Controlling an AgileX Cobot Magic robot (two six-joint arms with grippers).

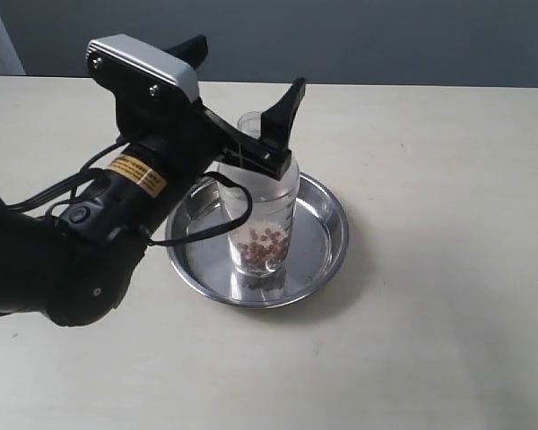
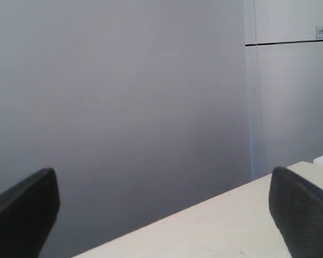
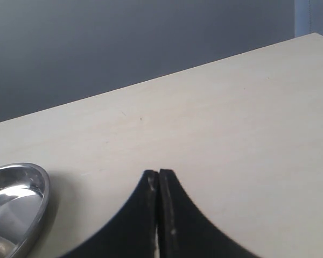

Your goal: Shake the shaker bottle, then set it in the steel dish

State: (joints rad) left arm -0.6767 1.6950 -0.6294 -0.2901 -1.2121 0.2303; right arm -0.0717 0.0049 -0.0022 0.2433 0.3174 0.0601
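Left arm reaches in from the near left corner of the tabletop (image 1: 448, 269). We note the left gripper (image 1: 249, 63) spread wide and holding nothing; its wrist view shows only two dark fingertips (image 2: 27, 207) far apart, with wall and the table's far edge between them. The shaker bottle (image 1: 264, 228) stands upright in the steel dish (image 1: 327, 224), near the middle of the tabletop, brown bits (image 1: 262, 242) settled at its bottom. One finger crosses in front of its shoulder; we cannot tell whether it touches. Right gripper (image 3: 158, 174) is pressed together, empty, well above bare tabletop with the dish rim to one side.
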